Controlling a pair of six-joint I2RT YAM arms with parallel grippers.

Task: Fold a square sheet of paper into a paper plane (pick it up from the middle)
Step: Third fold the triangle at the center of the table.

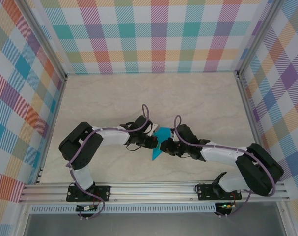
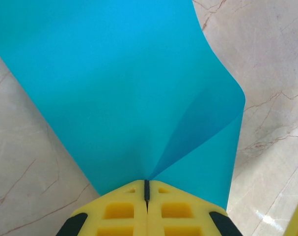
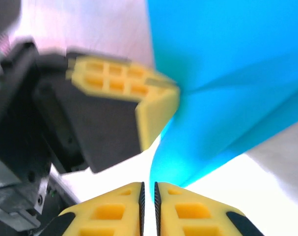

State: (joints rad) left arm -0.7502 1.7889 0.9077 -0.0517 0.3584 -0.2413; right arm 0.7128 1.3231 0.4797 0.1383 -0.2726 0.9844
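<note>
Marble table (image 1: 198, 98) | left hand (image 2: 147, 189) pinches teal paper (image 2: 119, 88) | right hand (image 3: 148, 189) narrow, hold unclear

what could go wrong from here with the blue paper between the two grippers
1. The left gripper pinches the square sheet of paper at one small spot, and a soft ridge fans out from that pinch. A pull may tear the sheet or set a stray crease.
2. The right gripper shows a thin slit at the paper's lower tip, and its hold is unclear. If it is loose, the sheet could swing off line.
3. The two grippers sit very close and might bump.
</note>
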